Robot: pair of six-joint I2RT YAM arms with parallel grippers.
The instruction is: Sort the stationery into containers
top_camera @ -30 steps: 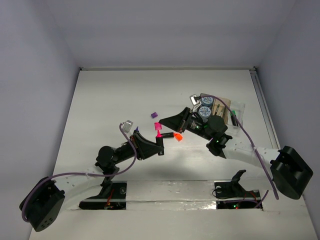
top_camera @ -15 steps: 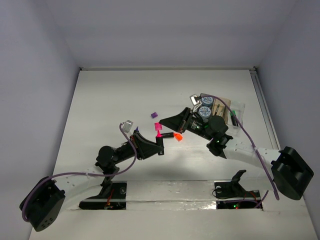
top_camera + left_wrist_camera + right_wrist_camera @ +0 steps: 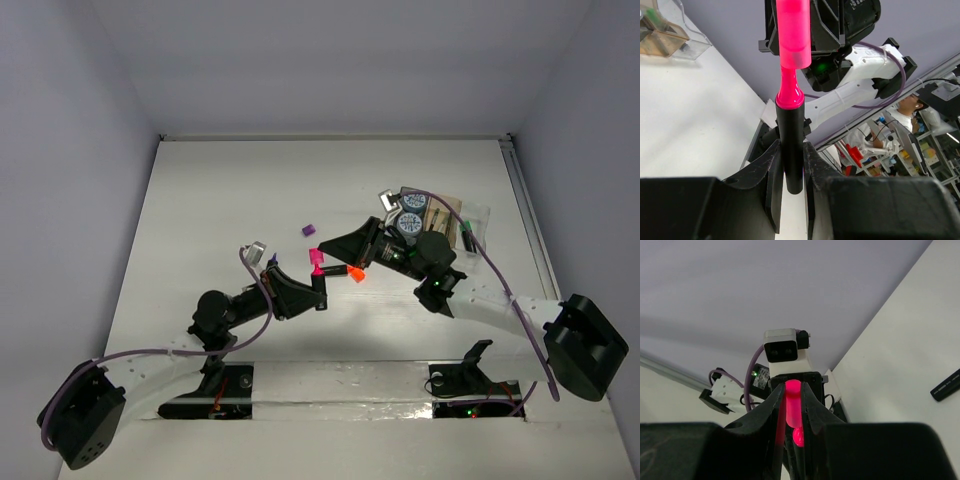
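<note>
The left tool (image 3: 790, 167) is clamped on a black marker (image 3: 790, 130), which stands pink tip up over mid-counter (image 3: 230, 190). The right tool (image 3: 792, 407) pinches the pink cap (image 3: 792, 30) at that tip. White print on the right arm's housing (image 3: 862, 6) is too blurred to read.

A white table (image 3: 230, 200) lies between grey walls (image 3: 60, 150); 1 person (image 3: 910, 106) is near shelves (image 3: 935, 150).
</note>
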